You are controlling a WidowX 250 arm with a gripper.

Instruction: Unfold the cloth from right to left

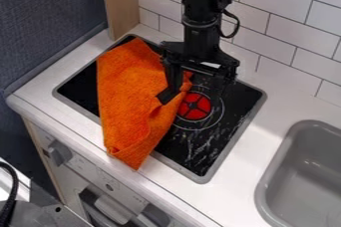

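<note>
Orange cloth [130, 96], one, textured: laid lengthwise over the nine-o'clock side of a black stovetop [203, 144], clock read with twelve at the top of the view. Its upper end lies toward eleven o'clock; its lower corner, at seven, passes the stovetop's rim and reaches the white table [266, 109]. Creases and a turned-over portion along the three-o'clock edge; a small folded bit near the lower corner. Robot arm [202, 19], one, black, entering from twelve o'clock. Hand [193, 90], one, black, hanging over the cloth's edge at two o'clock from its middle; fingers set wide, one over the orange fabric, the other over the stovetop beyond it. Whether the hand touches the cloth, cannot tell. Burner [194, 106], red with dark markings, at three o'clock from the cloth's middle, just beside its edge, ringed by a pale circle. Sink [313, 164], grey, set into the table at four o'clock. Wall [273, 27], white tile, at one o'clock. Upright panel [120, 2], pale wood, at eleven. Knobs [60, 153], grey, on the oven front [100, 178] at seven.
</note>
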